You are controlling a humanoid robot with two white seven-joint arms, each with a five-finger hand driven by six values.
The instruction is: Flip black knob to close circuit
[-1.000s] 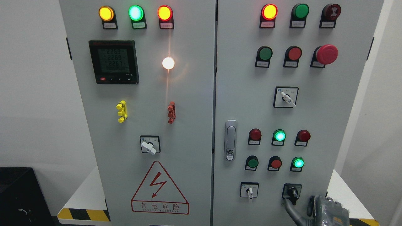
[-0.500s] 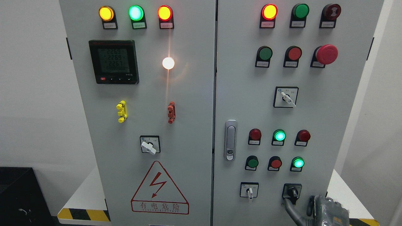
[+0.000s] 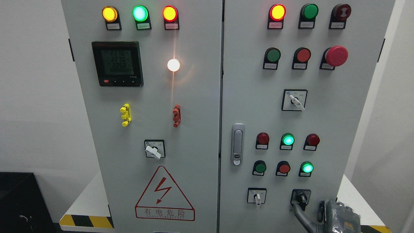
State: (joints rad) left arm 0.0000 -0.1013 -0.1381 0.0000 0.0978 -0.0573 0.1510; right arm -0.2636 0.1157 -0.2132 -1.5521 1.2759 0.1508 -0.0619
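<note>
Black knob (image 3: pixel 301 197) at lower right corner of cabinet right door (image 3: pixel 326 123), lever tilted slightly left of vertical. Right hand (image 3: pixel 336 216) just below-right of knob; one grey finger (image 3: pixel 300 217) reaches up under knob plate, contact unclear. Grip state: can't tell. Green lamp (image 3: pixel 307 168) above knob lit.

meter (image 3: pixel 117 63) reading 2270, 2270, 2268, warning sign (image 3: pixel 164 195) 有电危险

Black knob (image 3: pixel 301 197) on square black plate, lower right panel, pointer tilted down-right.
</note>
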